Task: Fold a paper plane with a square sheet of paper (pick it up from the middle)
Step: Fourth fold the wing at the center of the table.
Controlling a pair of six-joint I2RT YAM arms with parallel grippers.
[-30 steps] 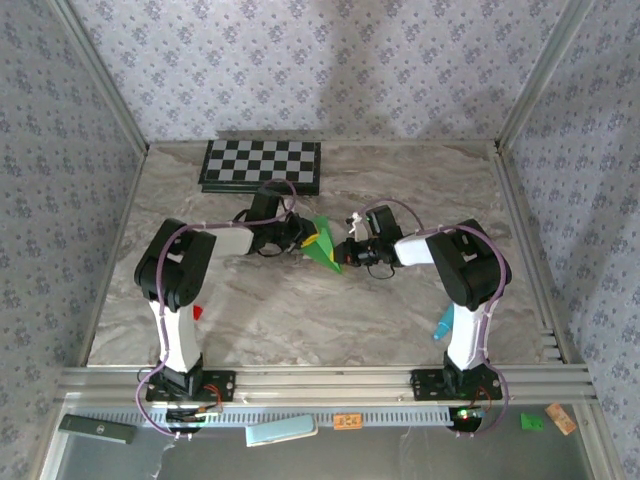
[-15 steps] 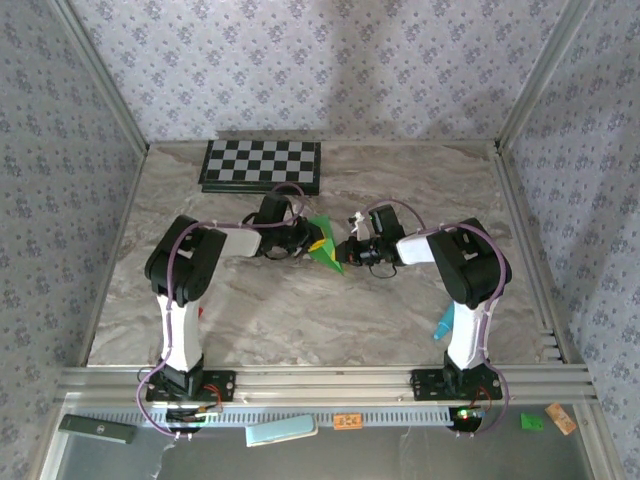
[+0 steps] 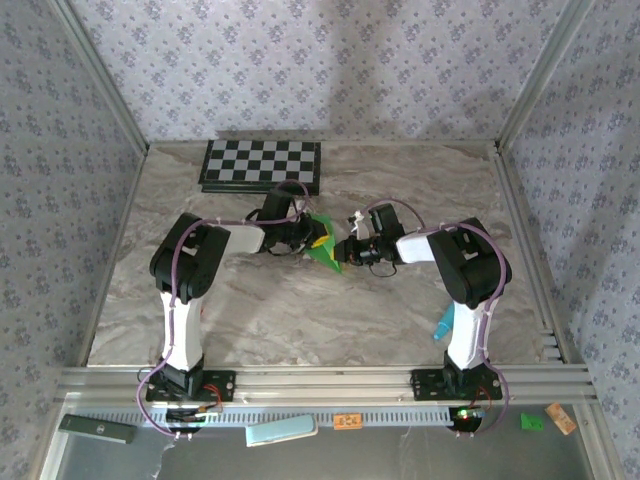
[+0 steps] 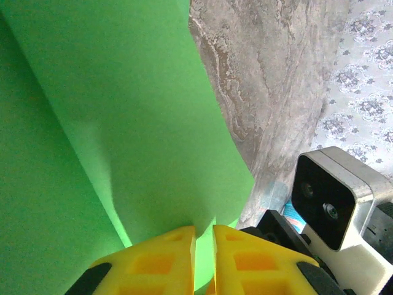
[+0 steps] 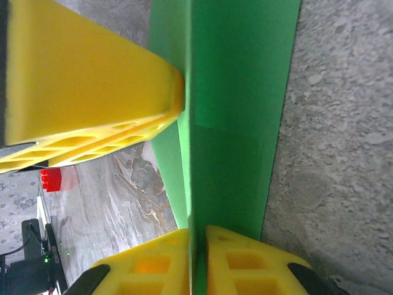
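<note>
left tool slightly open on a bright green folded paper sheet, yellow tips almost meeting with the paper's edge between. right tool likewise on the same sheet along a crease. sheet at the middle of the grey marble table, short of the black-and-white checkerboard at the far edge.

The left arm and the right arm have white links between bulky black joints, thin purple cables looped along them, blocky yellow fingers (moulded with open cells) and a white, black-faced wrist camera.
</note>
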